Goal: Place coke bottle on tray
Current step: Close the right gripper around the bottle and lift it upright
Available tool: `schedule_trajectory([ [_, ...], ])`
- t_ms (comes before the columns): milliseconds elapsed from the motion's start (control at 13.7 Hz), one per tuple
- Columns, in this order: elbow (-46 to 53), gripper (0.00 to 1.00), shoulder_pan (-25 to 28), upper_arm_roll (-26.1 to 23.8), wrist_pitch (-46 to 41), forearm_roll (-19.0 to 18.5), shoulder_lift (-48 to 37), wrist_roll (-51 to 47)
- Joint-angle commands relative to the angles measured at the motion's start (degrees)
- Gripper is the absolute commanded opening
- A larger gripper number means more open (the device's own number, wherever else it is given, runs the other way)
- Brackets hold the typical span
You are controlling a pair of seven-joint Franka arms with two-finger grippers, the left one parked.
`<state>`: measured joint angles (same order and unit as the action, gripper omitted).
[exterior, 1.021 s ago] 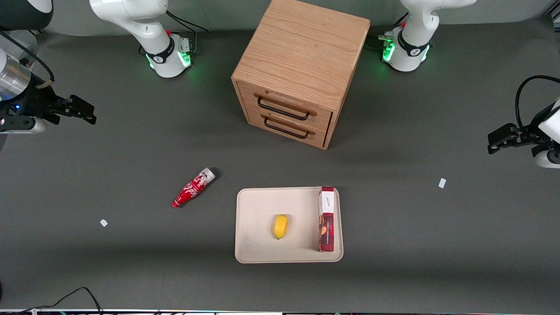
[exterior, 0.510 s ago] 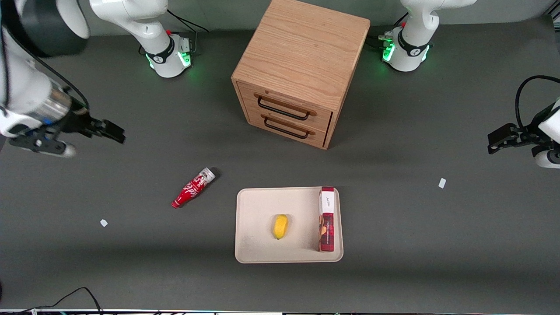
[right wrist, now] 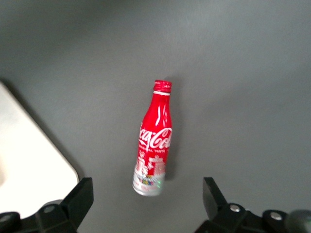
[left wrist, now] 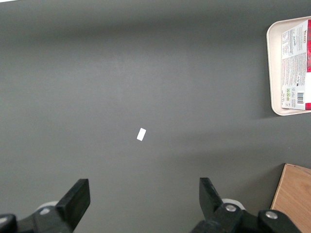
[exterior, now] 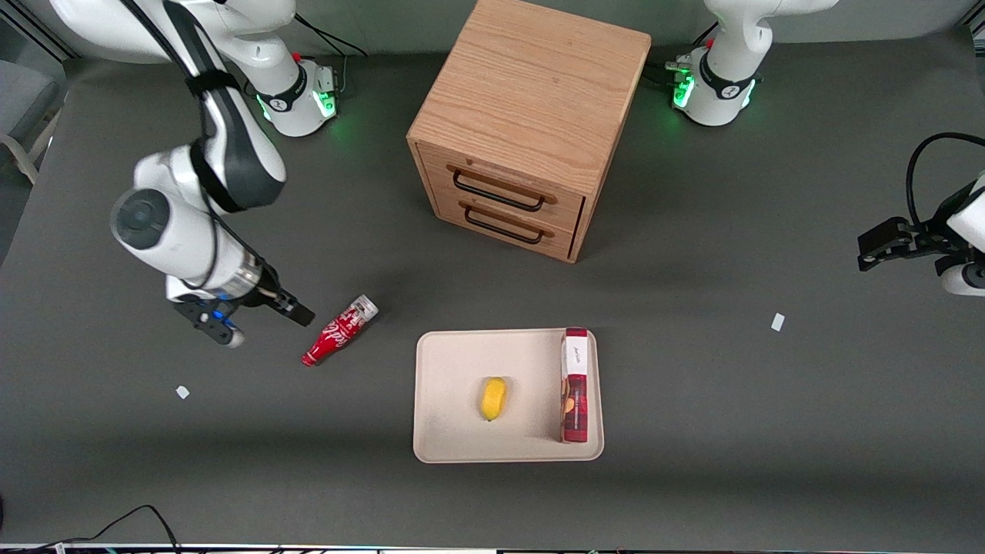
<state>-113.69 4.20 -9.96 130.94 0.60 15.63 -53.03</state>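
The coke bottle [exterior: 338, 332] is small and red with white script. It lies on its side on the dark table, apart from the tray, with its cap end nearer the front camera. The beige tray [exterior: 454, 369] lies beside it, toward the parked arm's end. My right gripper [exterior: 296, 313] hovers just beside the bottle, toward the working arm's end. In the right wrist view the gripper [right wrist: 147, 199] is open and empty. The bottle [right wrist: 155, 141] lies ahead of the gap between the fingers, untouched. A tray corner [right wrist: 29, 160] shows there too.
On the tray lie a yellow fruit [exterior: 493, 398] and a red-and-white box [exterior: 575, 385] along one edge. A wooden two-drawer cabinet [exterior: 523, 123] stands farther from the front camera. Small white scraps [exterior: 182, 392] [exterior: 777, 322] lie on the table.
My right arm has swung in from the table's edge and come down toward the bottle. The gripper now hovers just beside it. The bottle, tray and other objects have not moved.
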Motion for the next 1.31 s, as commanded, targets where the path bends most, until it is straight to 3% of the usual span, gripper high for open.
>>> schedule_trajectory([
  [0,-3.89,1.00,-0.07,-0.15,10.69,0.37,4.13,-6.46],
  [365,-4.70,1.00,0.19,-0.15,22.77,0.28,13.01,-8.40],
  [656,-4.44,1.00,1.07,-0.06,25.60,0.28,16.36,-9.11],
  [729,-4.44,0.82,1.16,-0.06,25.51,0.19,16.27,-9.03],
  [875,-4.35,0.37,1.16,-0.06,25.42,-0.16,16.18,-9.02],
  [1021,-4.35,0.08,1.16,-0.06,25.16,-0.16,15.84,-8.94],
  [1094,-4.35,0.00,1.16,-0.06,25.07,-0.16,15.75,-8.94],
  [1240,-4.35,0.00,1.16,-0.06,25.07,-0.16,15.66,-8.94],
])
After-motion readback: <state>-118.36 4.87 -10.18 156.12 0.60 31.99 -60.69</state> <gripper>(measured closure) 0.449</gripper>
